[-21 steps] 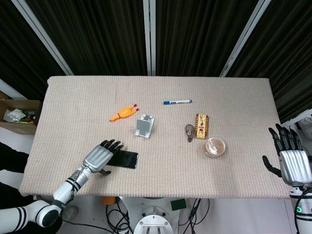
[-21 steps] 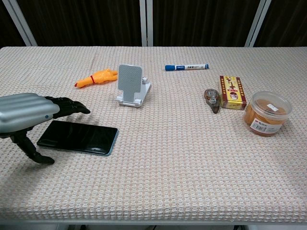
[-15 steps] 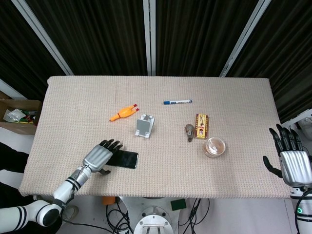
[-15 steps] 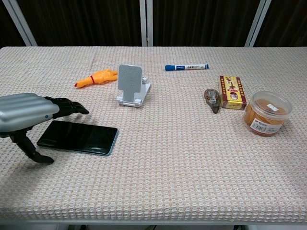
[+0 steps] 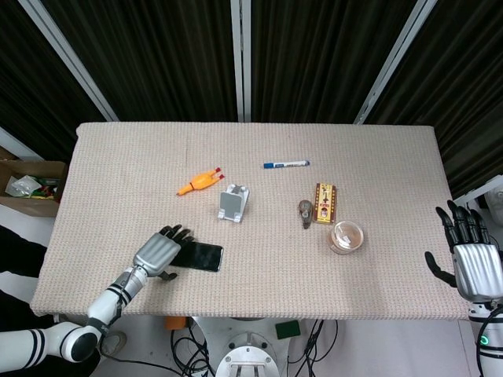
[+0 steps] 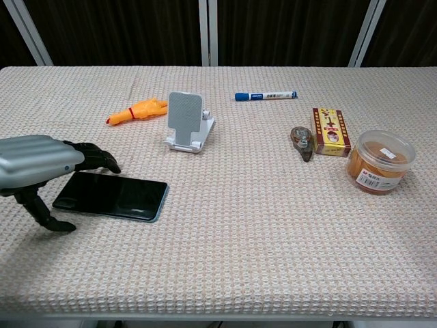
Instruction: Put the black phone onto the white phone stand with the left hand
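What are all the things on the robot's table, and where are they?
phone: 1, black, flat at the near left
phone stand: 1, white, left of centre
rubber chicken toy: 1, orange, left of the stand
marker: 1, blue and white, far middle
tape dispenser: 1, brown, right of centre
small box: 1, red and yellow, beside the dispenser
round tub: 1, orange, far right
cardboard box: 1, brown, off the table's left edge
left hand: 1, silver and black, fingers curled over the phone's far edge
right hand: 1, off the table's right edge, fingers apart
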You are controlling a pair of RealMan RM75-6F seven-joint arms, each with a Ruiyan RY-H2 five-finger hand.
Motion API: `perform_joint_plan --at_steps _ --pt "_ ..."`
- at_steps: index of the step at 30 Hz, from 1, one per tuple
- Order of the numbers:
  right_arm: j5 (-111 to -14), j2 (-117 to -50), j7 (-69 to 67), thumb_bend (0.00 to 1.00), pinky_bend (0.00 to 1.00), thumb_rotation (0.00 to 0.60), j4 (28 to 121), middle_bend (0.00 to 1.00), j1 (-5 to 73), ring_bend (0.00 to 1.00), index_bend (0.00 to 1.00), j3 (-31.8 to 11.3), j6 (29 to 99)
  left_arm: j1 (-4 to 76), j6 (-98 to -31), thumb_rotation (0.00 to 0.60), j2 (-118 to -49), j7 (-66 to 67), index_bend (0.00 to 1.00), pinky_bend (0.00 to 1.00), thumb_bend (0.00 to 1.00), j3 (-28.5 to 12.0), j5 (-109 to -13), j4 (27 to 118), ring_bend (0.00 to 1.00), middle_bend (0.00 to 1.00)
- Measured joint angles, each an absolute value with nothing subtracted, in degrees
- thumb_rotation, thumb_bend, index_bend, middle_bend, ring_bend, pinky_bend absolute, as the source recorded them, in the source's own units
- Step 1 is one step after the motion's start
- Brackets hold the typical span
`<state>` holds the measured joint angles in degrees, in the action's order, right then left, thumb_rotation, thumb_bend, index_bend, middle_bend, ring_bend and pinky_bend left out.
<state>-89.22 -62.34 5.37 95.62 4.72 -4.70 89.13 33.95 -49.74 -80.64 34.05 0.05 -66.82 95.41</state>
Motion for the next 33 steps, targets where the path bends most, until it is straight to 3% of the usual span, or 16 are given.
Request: perform_joint_plan --at_steps 16,19,26,33 --pt "-88.85 -62.63 5.63 0.35 0.00 0.600 95.39 0.00 4.74 0.00 0.00 -4.66 88.48 37.77 -48.51 0.537 -79.69 35.57 0.18 0.14 0.17 -0.12 -61.37 97.17 0.01 0.08" --pt "-88.79 -62.78 5.55 0.35 0.00 0.600 95.16 0.00 4.78 0.00 0.00 -4.64 88.34 38.30 -48.46 0.527 -80.05 35.67 0.21 0.14 0.23 -0.03 -60.15 97.06 0.01 0.08" --pt "-88.59 -62.69 5.39 0.35 0.00 0.600 94.90 0.00 4.68 0.00 0.00 -4.70 88.38 39.18 -49.45 0.472 -80.53 37.56 0.21 0.14 0.24 0.88 -58.42 96.47 0.01 0.08" --pt "-88.36 -63.00 5.58 0.37 0.00 0.600 94.76 0.00 4.67 0.00 0.00 -4.70 88.20 39.80 -50.75 0.490 -81.45 39.14 0.24 0.14 0.24 2.09 -58.11 95.62 0.01 0.07"
